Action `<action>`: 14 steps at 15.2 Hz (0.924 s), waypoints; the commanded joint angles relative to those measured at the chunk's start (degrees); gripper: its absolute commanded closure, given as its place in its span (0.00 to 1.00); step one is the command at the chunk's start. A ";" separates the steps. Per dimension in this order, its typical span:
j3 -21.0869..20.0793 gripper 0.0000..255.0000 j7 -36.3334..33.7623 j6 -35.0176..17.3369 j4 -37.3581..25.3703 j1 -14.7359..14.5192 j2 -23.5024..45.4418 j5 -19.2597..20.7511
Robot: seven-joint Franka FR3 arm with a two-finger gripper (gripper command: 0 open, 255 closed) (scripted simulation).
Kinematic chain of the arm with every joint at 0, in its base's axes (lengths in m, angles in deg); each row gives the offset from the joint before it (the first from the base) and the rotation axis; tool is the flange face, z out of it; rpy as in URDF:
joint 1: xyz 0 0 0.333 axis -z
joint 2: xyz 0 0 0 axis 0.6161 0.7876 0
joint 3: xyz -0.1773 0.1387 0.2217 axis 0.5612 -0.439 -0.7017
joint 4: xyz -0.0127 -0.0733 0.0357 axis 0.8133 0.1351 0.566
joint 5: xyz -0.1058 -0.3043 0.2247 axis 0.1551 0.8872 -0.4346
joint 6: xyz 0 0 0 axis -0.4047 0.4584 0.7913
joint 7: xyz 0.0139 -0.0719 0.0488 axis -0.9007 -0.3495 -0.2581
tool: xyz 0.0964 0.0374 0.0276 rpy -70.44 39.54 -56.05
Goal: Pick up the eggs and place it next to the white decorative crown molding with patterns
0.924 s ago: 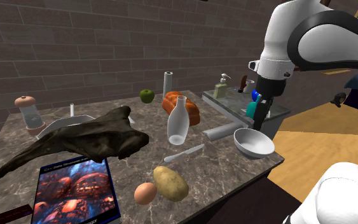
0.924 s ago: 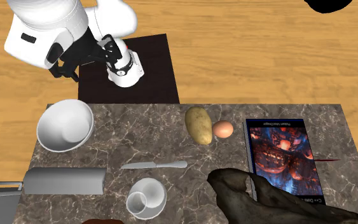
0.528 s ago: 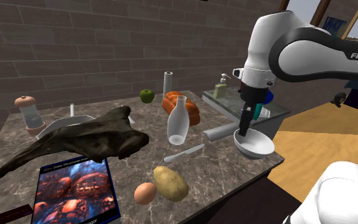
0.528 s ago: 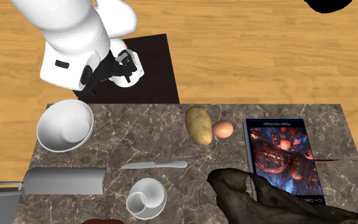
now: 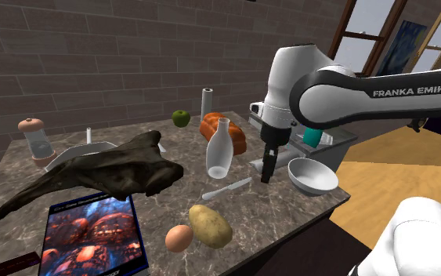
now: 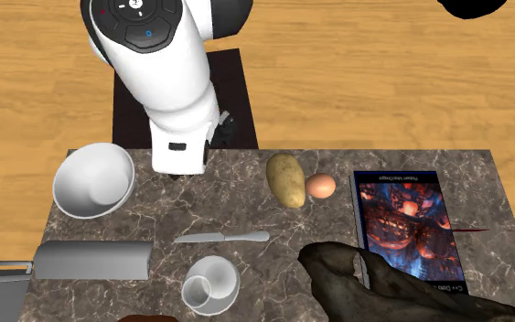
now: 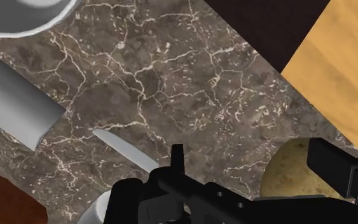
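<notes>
A brown egg lies near the counter's front edge, touching or almost touching a potato. The pale grey moulding piece lies flat beside the white bowl. My black gripper hangs over the marble between the moulding and the knife, well away from the egg. Its fingers stand apart with nothing between them.
A clear bottle, a bread loaf, dark driftwood and a picture book crowd the counter. A green apple, a white roll and a grinder stand at the back. A sink adjoins the counter.
The arm has swung from above the sink and bowl toward the shoulder view's left. The gripper now hangs lower, over the counter near the moulding. No object has moved.
</notes>
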 commanded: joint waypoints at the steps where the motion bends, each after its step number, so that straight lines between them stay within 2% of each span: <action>1: -0.58 0.00 1.77 -3.22 -0.36 -1.33 2.78 -0.80; 14: -6.23 0.00 11.96 -21.66 -6.28 -9.28 22.70 -4.74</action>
